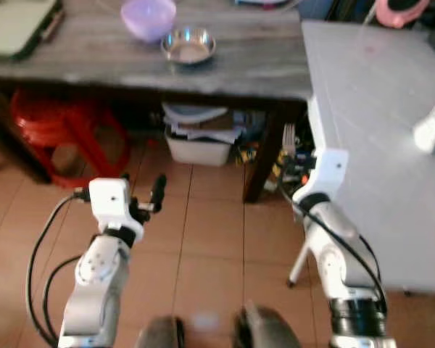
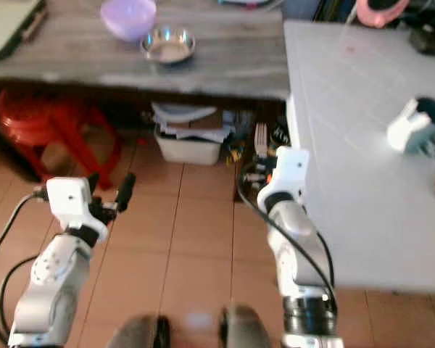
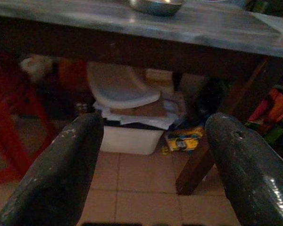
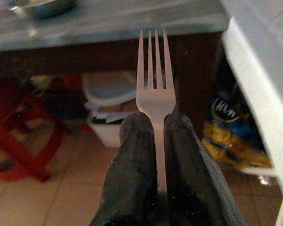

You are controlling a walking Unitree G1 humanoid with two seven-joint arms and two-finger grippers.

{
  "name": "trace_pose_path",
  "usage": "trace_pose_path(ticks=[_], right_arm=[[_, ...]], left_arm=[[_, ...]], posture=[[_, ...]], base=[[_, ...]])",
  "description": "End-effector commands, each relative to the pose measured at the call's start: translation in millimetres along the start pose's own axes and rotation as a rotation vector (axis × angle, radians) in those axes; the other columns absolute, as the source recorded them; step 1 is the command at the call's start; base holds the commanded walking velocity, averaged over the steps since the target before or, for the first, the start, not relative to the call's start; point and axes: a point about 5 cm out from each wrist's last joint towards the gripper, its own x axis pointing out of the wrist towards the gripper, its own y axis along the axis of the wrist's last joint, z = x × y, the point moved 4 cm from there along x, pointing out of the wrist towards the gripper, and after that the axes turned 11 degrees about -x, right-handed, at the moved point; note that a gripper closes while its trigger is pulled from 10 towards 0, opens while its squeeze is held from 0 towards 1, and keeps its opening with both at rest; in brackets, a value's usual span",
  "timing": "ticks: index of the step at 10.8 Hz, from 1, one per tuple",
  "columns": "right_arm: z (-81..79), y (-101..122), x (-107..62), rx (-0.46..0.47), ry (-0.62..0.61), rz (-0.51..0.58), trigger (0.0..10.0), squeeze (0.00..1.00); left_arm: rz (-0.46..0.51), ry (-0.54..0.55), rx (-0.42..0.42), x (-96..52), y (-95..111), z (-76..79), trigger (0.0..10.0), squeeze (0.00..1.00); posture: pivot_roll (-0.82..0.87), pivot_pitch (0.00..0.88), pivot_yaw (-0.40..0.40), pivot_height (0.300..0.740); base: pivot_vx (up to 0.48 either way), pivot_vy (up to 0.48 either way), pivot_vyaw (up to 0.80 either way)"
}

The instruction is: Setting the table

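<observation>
Right wrist view: I see the right gripper [image 4: 155, 136] with jaws clamped on a fork [image 4: 154, 89], tines outward, below the desk [image 4: 132, 21] edge.

Left wrist view: left gripper [image 3: 153, 141] jaws spread, empty.

Eye views: steel bowl [image 1: 189, 46] beside purple bowl [image 1: 148, 17] on the dark desk; white desk [image 1: 377, 130] at right.
</observation>
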Motion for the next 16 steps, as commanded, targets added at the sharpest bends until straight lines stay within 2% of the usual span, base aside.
trace_pose_path(ticks=[1, 7, 8, 9, 12, 15, 16], right_arm=[[11.4, -1, -2.0, -0.008, -0.033, -0.001, 0.0, 0.0], [11.2, -1, -1.2, -0.014, -0.034, 0.007, 0.0, 0.0], [10.1, 0, -1.4, -0.02, -0.031, 0.015, 0.0, 0.0], [11.0, 5, -1.3, -0.042, -0.042, 0.038, 0.0, 0.0], [22.0, 8, 1.1, -0.053, -0.094, 0.047, 0.0, 0.0], [28.8, 9, 19.5, -0.032, -0.069, 0.012, 0.0, 0.0], [25.7, 18, 30.1, -0.01, -0.046, 0.029, 0.0, 0.0]], left_arm=[[-0.005, -0.019, -0.003, 0.3, -2, 6.6, 10.0, 0.0], [-0.002, -0.016, -0.011, 1.7, -2, 7.4, 10.0, 0.0], [0.019, -0.016, 0.013, 2.6, 2, 8.2, 10.0, 0.0], [0.033, -0.011, -0.011, 2.8, 5, 7.8, 10.0, 0.0], [0.035, -0.014, -0.007, 1.4, 7, 8.6, 10.0, 0.0], [0.026, 0.003, -0.004, -3.7, 7, 5.5, 10.0, 0.0], [0.015, 0.008, 0.005, -7.4, 6, 2.8, 10.0, 0.0]], posture=[[-0.03, 0.162, -0.005, 0.74], [-0.03, 0.16, -0.003, 0.74], [-0.03, 0.158, -0.002, 0.74], [-0.03, 0.158, -0.002, 0.74], [-0.02, 0.156, -0.001, 0.74], [0.0, 0.178, 0.008, 0.74], [0.01, 0.191, 0.018, 0.74]], base=[[0.48, 0.0, 0.0], [0.451, 0.041, 0.0], [0.307, 0.0, 0.0], [0.0, 0.0, 0.0], [0.0, 0.0, 0.0], [0.0, 0.0, 0.0], [0.0, 0.0, 0.0]])
